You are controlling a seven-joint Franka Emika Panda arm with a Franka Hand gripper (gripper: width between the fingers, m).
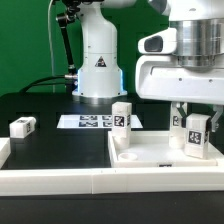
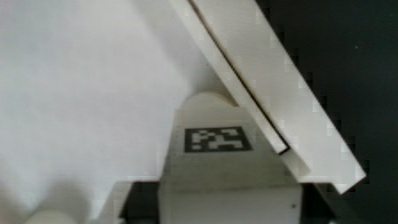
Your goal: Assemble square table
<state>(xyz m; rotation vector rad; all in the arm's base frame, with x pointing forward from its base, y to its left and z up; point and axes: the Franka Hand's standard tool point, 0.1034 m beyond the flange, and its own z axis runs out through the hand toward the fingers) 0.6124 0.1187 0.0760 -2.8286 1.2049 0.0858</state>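
Front wall point(image 1: 60, 182) edges tabletop point(image 1: 150, 156); claw point(image 1: 196, 122) grips corner leg point(image 1: 196, 138)

White tabletop point(image 1: 150, 152), lower centre of the exterior view: smooth moulded plastic with a soft sheen on its raised rim. The left leg point(image 1: 23, 126), middle leg point(image 1: 122, 116) and right leg point(image 1: 196, 133) look like the same white plastic, each with a matt black-and-white printed tag. Table point(image 1: 40, 105) beneath: matt black. Robot arm point(image 1: 97, 55), upper centre: glossy white shell. Gripper point(image 1: 196, 118), upper right: smooth white casing, dark fingers. Marker board point(image 1: 85, 122): flat, matt, paper-like. Border wall point(image 1: 60, 182), bottom edge: smooth white.
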